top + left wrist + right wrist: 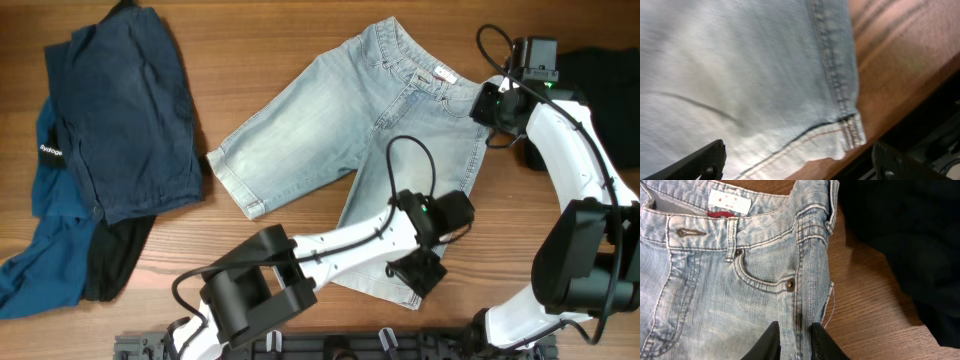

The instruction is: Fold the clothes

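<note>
The light blue denim shorts lie spread flat mid-table, waistband and white label at the far right, legs pointing left and toward the front. My left gripper hovers open over the hem corner of the near leg; in the left wrist view the hem lies between the wide-apart fingers. My right gripper is at the waistband's right side. In the right wrist view its jaws are slightly open above the shorts' side seam, below the pocket rivet.
Dark navy garments are heaped at the far left, with a blue one and a black piece below them. A black garment lies right of the waistband, close to my right gripper; it also shows in the right wrist view. The table's front edge runs just past the hem.
</note>
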Tool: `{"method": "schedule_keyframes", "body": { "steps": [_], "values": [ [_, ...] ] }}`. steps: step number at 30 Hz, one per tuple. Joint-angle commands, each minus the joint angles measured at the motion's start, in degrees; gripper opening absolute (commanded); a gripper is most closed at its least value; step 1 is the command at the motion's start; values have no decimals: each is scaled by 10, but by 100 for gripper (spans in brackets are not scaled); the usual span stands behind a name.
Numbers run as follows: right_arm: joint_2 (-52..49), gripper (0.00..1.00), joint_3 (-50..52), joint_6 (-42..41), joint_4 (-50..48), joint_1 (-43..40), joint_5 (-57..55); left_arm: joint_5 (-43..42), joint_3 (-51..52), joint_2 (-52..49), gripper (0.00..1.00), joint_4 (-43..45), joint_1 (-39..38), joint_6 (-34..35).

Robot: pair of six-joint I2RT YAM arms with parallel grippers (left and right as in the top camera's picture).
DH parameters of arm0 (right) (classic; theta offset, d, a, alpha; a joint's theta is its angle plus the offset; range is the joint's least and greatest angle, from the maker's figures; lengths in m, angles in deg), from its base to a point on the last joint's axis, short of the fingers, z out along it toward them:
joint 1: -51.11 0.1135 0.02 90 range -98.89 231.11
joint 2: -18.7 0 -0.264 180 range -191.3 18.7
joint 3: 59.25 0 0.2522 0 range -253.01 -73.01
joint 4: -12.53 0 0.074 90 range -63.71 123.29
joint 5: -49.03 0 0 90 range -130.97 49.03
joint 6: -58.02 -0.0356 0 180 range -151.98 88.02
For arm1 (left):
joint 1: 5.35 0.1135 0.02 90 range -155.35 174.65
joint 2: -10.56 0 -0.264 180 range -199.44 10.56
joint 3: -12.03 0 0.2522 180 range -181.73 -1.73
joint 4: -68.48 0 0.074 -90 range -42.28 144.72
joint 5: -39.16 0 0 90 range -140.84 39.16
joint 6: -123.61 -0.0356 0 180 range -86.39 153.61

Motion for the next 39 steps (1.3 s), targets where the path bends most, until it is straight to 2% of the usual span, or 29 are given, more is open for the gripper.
{"method": "schedule_keyframes", "body": {
  "steps": [1,4,7,10,14,16,18,21,24,25,29,35,39],
  "values": [
    [-8,21,2,8,7,-2,15,-17,3,-7,98,-3,32,-22],
    [-8,21,2,8,13,-2,15,-17,3,-7,97,-8,86,33],
    [-8,22,2,8,14,-2,15,-12,3,-7,89,-55,147,56],
    [-8,22,2,10,11,-2,16,51,3,-7,88,-96,207,75],
    [-8,22,2,12,3,-2,17,61,3,-7,93,-60,281,75],
    [-8,24,2,28,1,-2,37,61,3,-7,92,-22,341,75],
    [-8,32,2,46,0,-2,58,61,3,-8,86,-3,383,86],
    [-8,39,2,53,0,-2,60,59,3,-8,71,-1,436,86],
    [-8,65,2,53,1,-2,61,59,5,-11,47,-8,484,85],
    [-8,70,2,53,1,-2,61,59,6,-13,35,-7,491,85],
    [-8,77,2,53,1,-2,61,68,24,-37,4,-7,505,96],
    [-8,79,2,55,2,-2,61,111,43,-79,4,13,505,116],
    [-8,80,2,55,1,-2,61,139,52,-104,4,96,505,116]
  ]
}}
